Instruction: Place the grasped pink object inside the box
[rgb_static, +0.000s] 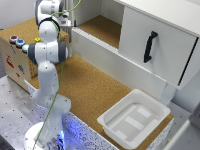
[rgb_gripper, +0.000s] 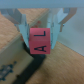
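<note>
The pink object (rgb_gripper: 40, 40) sits clamped between the two fingers (rgb_gripper: 22, 26) of the end effector (rgb_gripper: 40, 27). In the wrist view it reads as a small pinkish-red block with dark letters on its face, an "L" and an "A" as far as the blur allows, and the finger pads press on its two opposite sides. Below it lies brown surface, with a dark band running off from under the block; what that band is I cannot tell.

In the exterior view the white arm (rgb_static: 47, 52) rises from its base on the grey perforated table (rgb_static: 12, 105) and reaches up and away from the box (rgb_static: 134, 118). The end effector itself is hard to make out there, lost near the top edge of that view, and the pink object is too small to see in it.

The box is a shallow white tub with a flared rim and raised ridges on its floor. It rests on the cork-covered surface (rgb_static: 95, 85), well apart from the arm's upper end, toward the exterior view's right. Nothing lies in it. Beyond the box stands a big white cabinet door with a black handle (rgb_static: 149, 46). Far from the box, on the exterior view's left, is a brown box (rgb_static: 17, 57) with round coloured buttons (rgb_static: 19, 42) on top.
</note>
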